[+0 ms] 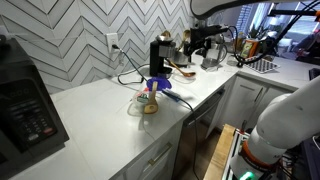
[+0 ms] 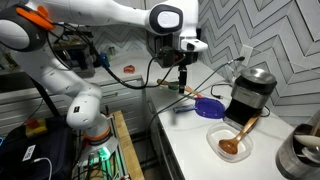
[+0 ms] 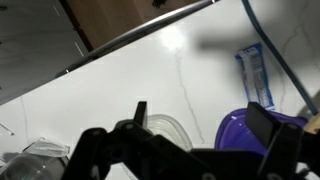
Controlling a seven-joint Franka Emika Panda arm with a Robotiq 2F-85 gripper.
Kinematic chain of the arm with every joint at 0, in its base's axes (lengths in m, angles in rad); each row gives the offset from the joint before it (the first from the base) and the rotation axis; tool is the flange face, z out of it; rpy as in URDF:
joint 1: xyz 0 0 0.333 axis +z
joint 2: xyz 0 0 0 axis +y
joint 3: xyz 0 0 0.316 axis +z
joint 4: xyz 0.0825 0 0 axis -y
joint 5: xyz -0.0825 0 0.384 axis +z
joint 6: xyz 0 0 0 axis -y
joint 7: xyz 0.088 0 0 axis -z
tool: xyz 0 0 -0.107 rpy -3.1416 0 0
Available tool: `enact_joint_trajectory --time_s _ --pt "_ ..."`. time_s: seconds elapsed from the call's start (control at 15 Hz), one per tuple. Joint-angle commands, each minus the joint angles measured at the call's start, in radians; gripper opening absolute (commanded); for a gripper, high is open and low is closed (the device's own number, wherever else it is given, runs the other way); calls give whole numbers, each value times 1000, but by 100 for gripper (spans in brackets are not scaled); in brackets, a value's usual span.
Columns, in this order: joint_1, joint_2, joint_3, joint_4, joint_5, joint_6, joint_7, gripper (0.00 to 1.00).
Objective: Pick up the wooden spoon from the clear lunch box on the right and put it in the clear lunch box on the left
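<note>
The wooden spoon [image 2: 241,133] leans in a clear lunch box [image 2: 232,146] near the counter's front edge; it also shows in an exterior view [image 1: 148,97] in that box [image 1: 147,105]. Another clear lunch box [image 1: 183,72] sits farther along the counter, and the spoon box's rim shows in the wrist view [image 3: 168,128]. My gripper [image 2: 183,80] hangs open and empty high above the counter, near the purple lid. In the wrist view its jaws [image 3: 203,125] are spread with only counter, box rim and a purple lid between them.
A purple lid [image 2: 210,107] lies between the two boxes, also in the wrist view [image 3: 245,135]. A black coffee machine [image 2: 250,90] stands behind it. A microwave [image 1: 25,100] sits at one end of the counter. A blue and white packet [image 3: 258,75] lies on the counter.
</note>
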Motion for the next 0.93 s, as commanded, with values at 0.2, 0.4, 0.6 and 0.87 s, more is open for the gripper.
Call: enact_joint_trajectory --time_s 0.2,0.4,0.6,0.87 --pt "-6 110 -121 132 9 -108 -124 100" --pt "-3 130 -121 155 12 -117 -127 100" --pt "6 107 -176 171 80 -46 -309 100" --pt "-15 242 -309 277 246 -69 -573 100"
